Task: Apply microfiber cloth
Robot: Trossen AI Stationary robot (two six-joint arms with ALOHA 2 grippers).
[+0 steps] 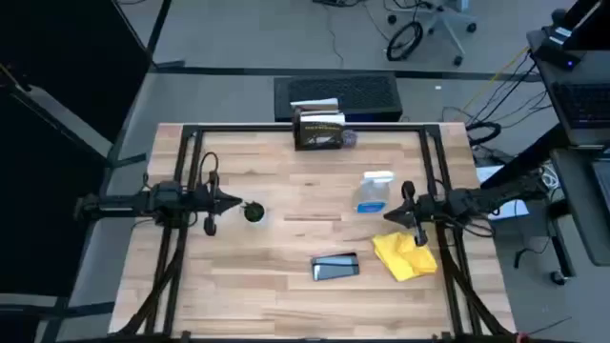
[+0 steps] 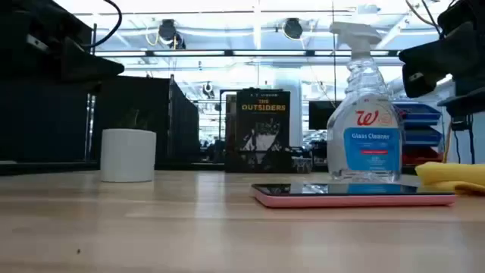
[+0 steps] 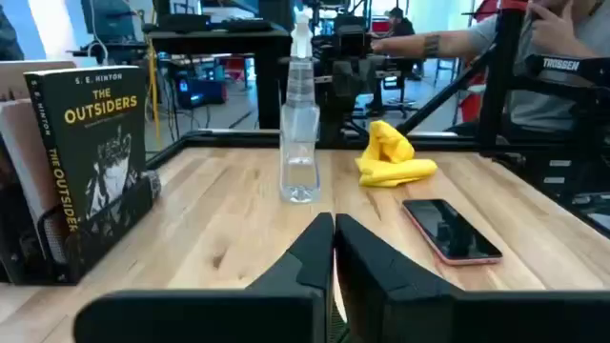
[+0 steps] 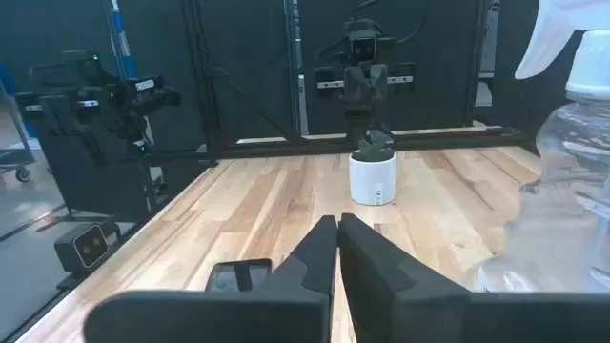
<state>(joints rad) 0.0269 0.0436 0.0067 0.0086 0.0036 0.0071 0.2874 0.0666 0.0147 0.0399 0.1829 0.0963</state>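
Pale wooden planks make up the counter (image 1: 286, 276), framed by black rails, with a workshop of desks and screens beyond it. On the counter's right part, near the front edge, lies the microfiber cloth (image 1: 404, 255), a bright yellow bunch with a raised fold on one side. A black phone (image 1: 335, 268) in a pink case lies just beside it toward the middle, and a spray bottle (image 1: 373, 193) of blue cleaner stands a little farther back. A book (image 1: 319, 129) stands at the far edge and a small white pot (image 1: 254, 211) sits left of centre.

The right gripper (image 1: 392, 215) hangs above the counter between the bottle and the cloth, its fingers (image 4: 319, 250) pressed together with only a thin seam between them. The left gripper (image 1: 234, 202) waits beside the white pot, its fingers (image 3: 315, 246) closed the same way.

The cloth looks light, limp and easily crumpled, so it should drape and slide rather than keep any shape. The raised fold seems the best place to pinch, since the flat edges lie close against the wood; the fingers would have to open first.
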